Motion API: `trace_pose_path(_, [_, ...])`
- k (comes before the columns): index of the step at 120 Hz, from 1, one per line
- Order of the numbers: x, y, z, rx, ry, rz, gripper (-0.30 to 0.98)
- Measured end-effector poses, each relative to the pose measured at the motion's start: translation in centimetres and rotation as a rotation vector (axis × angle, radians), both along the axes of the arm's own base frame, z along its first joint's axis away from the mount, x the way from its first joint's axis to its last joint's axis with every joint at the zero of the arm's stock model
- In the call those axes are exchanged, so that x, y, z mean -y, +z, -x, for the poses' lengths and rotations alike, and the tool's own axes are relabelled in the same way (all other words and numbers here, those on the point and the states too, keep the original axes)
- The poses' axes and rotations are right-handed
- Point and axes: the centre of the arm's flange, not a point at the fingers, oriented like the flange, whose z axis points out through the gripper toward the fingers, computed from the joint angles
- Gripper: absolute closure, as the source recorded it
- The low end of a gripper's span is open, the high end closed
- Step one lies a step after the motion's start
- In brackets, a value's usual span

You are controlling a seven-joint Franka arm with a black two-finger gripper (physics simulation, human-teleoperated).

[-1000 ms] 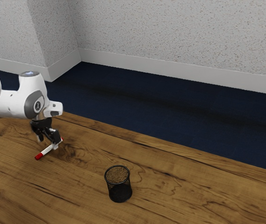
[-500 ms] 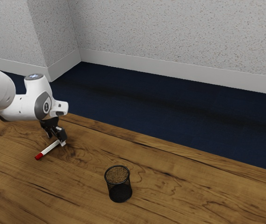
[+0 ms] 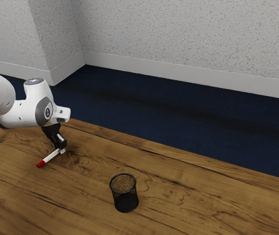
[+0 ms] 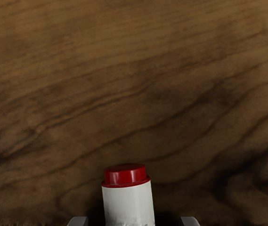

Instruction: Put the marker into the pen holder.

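Claw [image 3: 61, 149] released, my fingers astride the far end of the marker [image 3: 50, 157]. Marker lies on table [image 3: 188, 205], to the exterior view's left of the holder [image 3: 125, 199].

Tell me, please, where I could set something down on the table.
The table is bare from the pen holder toward the exterior view's right, and a smaller bare patch lies between holder and marker. It is crowded where the fingers straddle the marker.
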Motion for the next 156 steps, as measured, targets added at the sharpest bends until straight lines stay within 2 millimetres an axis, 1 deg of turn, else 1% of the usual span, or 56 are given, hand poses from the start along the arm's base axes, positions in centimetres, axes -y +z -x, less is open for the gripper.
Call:
trace_pose_path(23, [0.2, 0.1, -0.1, 0.002, -0.017, 0.001, 0.64])
trace_pose_path(41, [0.4, 0.0, -0.1, 0.002, -0.027, 0.001, 0.69])
trace_pose_path(47, [0.6, 0.3, -0.3, 0.007, -0.031, -0.001, 0.71])
trace_pose_path(59, [1.6, 2.2, -0.7, 0.038, -0.048, -0.004, 0.73])
trace_pose_path(70, [2.9, 5.0, -1.2, 0.083, -0.068, -0.008, 0.74])
trace_pose_path(73, [3.6, 6.0, -1.4, 0.099, -0.079, -0.008, 0.74])
trace_pose_path(79, [5.8, 8.8, -2.0, 0.147, -0.107, -0.004, 0.75])
trace_pose_path(88, [10.2, 12.6, -2.9, 0.216, -0.162, 0.012, 0.75])
trace_pose_path(95, [13.8, 15.3, -3.2, 0.263, -0.206, 0.028, 0.76])
trace_pose_path(100, [16.1, 16.9, -3.0, 0.291, -0.232, 0.039, 0.76])
trace_pose_path(105, [18.3, 18.1, -2.8, 0.311, -0.257, 0.051, 0.76])
trace_pose_path(109, [19.8, 18.5, -2.3, 0.317, -0.273, 0.061, 0.76])
trace_pose_path(120, [23.9, 18.0, -0.6, 0.314, -0.309, 0.088, 0.76])
trace_pose_path(133, [28.7, 17.9, 0.1, 0.328, -0.35, 0.106, 0.76])
trace_pose_path(145, [31.5, 17.9, 0.6, 0.339, -0.36, 0.119, 0.76])
trace_pose_path(156, [32.9, 16.6, 1.5, 0.327, -0.349, 0.133, 0.76])
